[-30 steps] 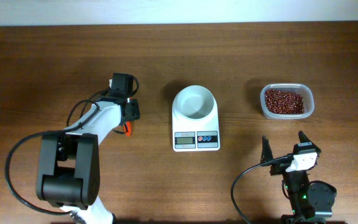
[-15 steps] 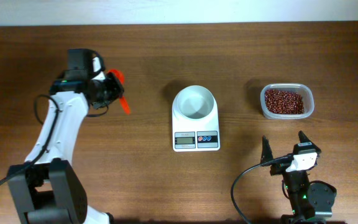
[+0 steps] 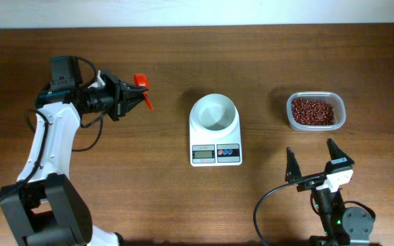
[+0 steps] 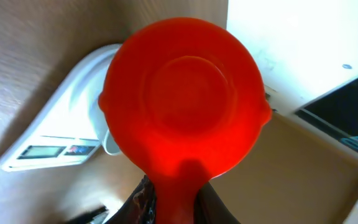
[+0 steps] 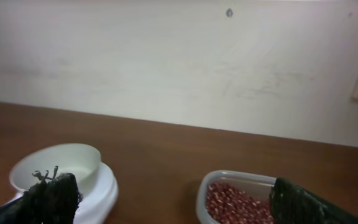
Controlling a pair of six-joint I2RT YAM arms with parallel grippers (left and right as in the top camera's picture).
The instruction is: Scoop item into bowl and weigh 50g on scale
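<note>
The white bowl (image 3: 215, 113) stands on the white scale (image 3: 215, 153) at mid table and looks empty. The red-brown beans (image 3: 312, 111) lie in a clear plastic tub (image 3: 340, 102) at the right. My left gripper (image 3: 130, 98) is shut on the handle of a red scoop (image 3: 141, 82), held up at the left of the scale. The scoop's round cup (image 4: 185, 99) fills the left wrist view, with the scale (image 4: 48, 146) behind it. My right gripper (image 3: 312, 161) is open and empty near the front edge. Its view shows the bowl (image 5: 58, 163) and the beans (image 5: 235, 202).
The brown wooden table (image 3: 183, 61) ends at a white wall along the back. The left arm's black cable (image 3: 91, 133) loops over the table at the left.
My left arm has swung the red scoop up off the table near the scale, toward the back, and now turns it toward the scale. The right arm has hardly moved.
</note>
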